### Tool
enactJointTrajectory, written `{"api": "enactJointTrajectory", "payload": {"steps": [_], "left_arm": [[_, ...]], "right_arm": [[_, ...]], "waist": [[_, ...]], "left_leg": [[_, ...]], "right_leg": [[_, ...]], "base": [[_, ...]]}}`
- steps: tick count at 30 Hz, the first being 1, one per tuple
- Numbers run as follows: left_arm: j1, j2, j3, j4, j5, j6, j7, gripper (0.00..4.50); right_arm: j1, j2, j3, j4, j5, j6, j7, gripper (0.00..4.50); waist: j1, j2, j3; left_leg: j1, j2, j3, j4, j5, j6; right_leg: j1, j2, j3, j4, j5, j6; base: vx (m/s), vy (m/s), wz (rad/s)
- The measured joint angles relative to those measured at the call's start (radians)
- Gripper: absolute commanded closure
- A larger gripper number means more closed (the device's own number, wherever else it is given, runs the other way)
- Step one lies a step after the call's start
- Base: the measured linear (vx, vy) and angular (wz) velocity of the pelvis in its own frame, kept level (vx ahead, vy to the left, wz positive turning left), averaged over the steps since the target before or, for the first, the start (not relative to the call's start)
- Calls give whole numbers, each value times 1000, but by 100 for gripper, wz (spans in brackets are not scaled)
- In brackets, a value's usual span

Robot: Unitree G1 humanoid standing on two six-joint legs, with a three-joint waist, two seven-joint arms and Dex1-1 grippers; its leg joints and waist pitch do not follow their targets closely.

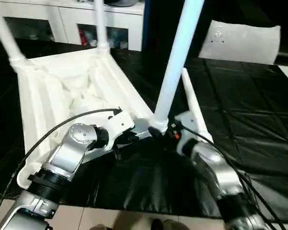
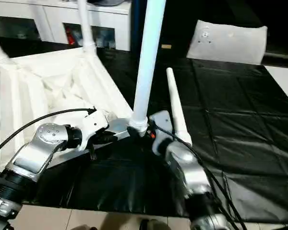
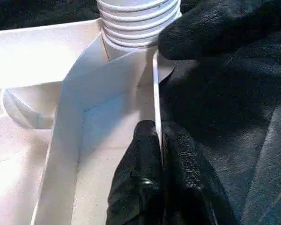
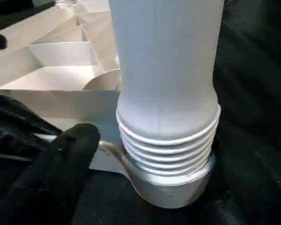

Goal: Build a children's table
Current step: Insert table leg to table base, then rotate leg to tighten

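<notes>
The white tabletop (image 1: 72,91) lies upside down on the black-covered counter (image 1: 249,110), ribs up. The left hand (image 3: 160,154) is clenched on its near rim. At the near corner socket (image 4: 171,187) a leg (image 1: 175,62) stands upright, threads exposed. Right hand (image 1: 172,132) sits beside the socket; its fingers are open. A spare leg (image 2: 175,108) lies just beyond.

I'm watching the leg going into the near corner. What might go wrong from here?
The leg's threads still show above the corner socket, so it may wobble or seat crooked. The left gripper pinches only the tabletop's thin rim, which could slip. The loose leg lies close beside the right gripper and could get knocked.
</notes>
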Motion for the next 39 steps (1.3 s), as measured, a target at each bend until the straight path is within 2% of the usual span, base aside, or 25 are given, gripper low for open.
{"api": "enactJointTrajectory", "payload": {"steps": [9, 13, 17, 20, 26, 29, 34, 39], "left_arm": [[-5, 31, -2, 8, -10, -46, -39, 450], [-13, 50, -5, 35, -27, -96, -81, 450], [-24, 82, -8, 74, -28, -160, -121, 450], [-36, 98, -12, 101, -28, -197, -151, 450], [-51, 125, -23, 154, -39, -285, -233, 450], [-59, 134, -24, 171, -48, -302, -283, 450], [-70, 143, -48, 180, -48, -350, -337, 450], [-82, 145, -56, 204, -47, -383, -371, 450]], "right_arm": [[84, -53, 2, -66, 19, 64, 26, 3], [113, -124, 6, -155, 19, 104, 65, 3], [113, -182, 3, -248, 29, 131, 102, 3], [111, -200, 0, -279, 36, 146, 132, 3], [92, -269, 21, -318, 60, 171, 218, 3], [65, -286, 41, -310, 49, 163, 248, 3], [52, -306, 86, -279, 40, 127, 335, 3], [14, -313, 99, -239, 32, 104, 377, 3]], "waist": [[10, 2, 1], [12, 5, 2], [19, 5, 2], [29, 5, 2], [37, 4, 2], [41, 4, 2], [61, 4, 2], [62, 3, 2]], "left_leg": [[0, 3, 1, -2, 1, -2], [0, 4, 2, -4, 1, -2], [0, 4, 2, -4, 1, -3], [1, 4, 2, -4, 1, -3], [1, 4, 3, -3, 1, -3], [1, 4, 3, -3, 1, -3], [1, 4, 3, -2, 1, -2], [1, 4, 3, 0, 1, -2]], "right_leg": [[-3, 2, 0, 14, 0, 0], [-4, 3, 0, 14, 4, -6], [-4, 3, 0, 14, 4, -6], [-3, 3, 0, 14, 3, -5], [-3, 3, 0, 14, 4, -6], [-3, 3, 0, 14, 4, -6], [-4, 2, 0, 14, 4, -6], [-3, 1, 0, 16, 4, -7]], "base": [[0, 0, 0], [0, 0, 0], [0, 0, 0], [0, 0, 0], [0, 0, 0], [0, 0, 0], [0, 0, 0], [0, 0, 0]]}}
